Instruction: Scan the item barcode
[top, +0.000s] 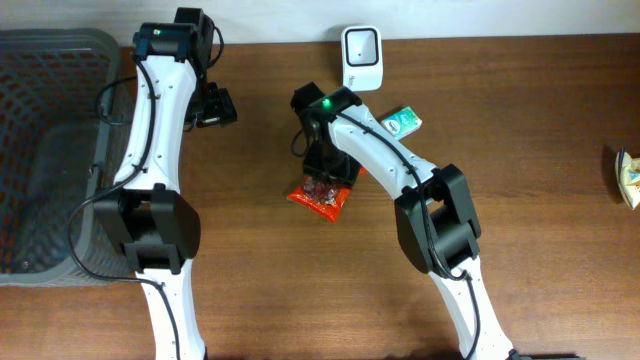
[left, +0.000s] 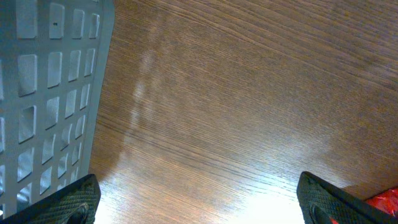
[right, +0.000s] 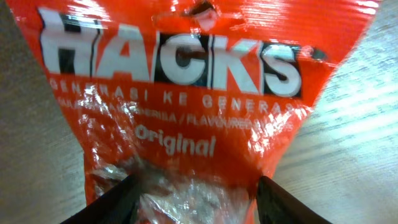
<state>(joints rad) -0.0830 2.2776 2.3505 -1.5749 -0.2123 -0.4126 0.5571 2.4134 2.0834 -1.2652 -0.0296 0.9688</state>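
Observation:
The item is a red "Hacks" candy bag (top: 322, 196) (right: 186, 93), lying flat on the wooden table at its centre, printed face up; no barcode shows. My right gripper (top: 326, 178) (right: 196, 198) is down over it, its two dark fingers (right: 111, 203) straddling the bag's clear lower part and touching its sides, jaws still apart. A white barcode scanner (top: 361, 57) stands at the table's far edge. My left gripper (top: 216, 107) (left: 199, 200) hovers wide open over bare wood left of the bag, holding nothing; a red corner of the bag (left: 385, 202) peeks in beside its right finger.
A grey mesh basket (top: 50, 150) (left: 50, 74) fills the left side of the table. A small green box (top: 402, 122) lies right of the scanner. Another packet (top: 628, 178) sits at the right edge.

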